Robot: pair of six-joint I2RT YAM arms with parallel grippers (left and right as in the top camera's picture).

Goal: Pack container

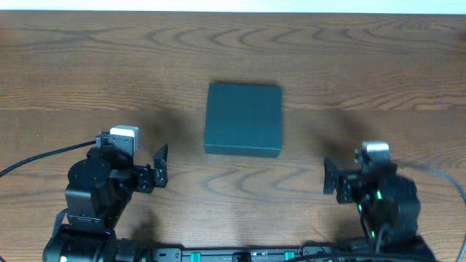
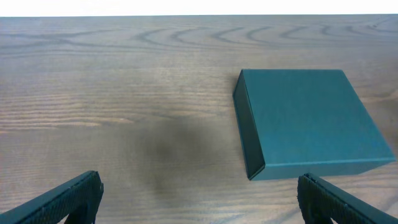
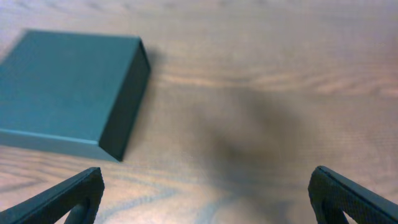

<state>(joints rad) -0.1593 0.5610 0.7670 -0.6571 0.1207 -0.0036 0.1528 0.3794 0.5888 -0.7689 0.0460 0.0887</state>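
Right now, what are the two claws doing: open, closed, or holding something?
Left claw: open, holding nothing.
Right claw: open, holding nothing.

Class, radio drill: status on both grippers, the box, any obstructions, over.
Left gripper open, empty. Right gripper open, empty. Container closed, lying between them, untouched. No obstructions seen.

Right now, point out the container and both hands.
container [image 1: 243,118], overhead view, centre of its top face.
left hand [image 2: 199,185], left wrist view, midway between its open fingertips.
right hand [image 3: 207,178], right wrist view, midway between its open fingertips.
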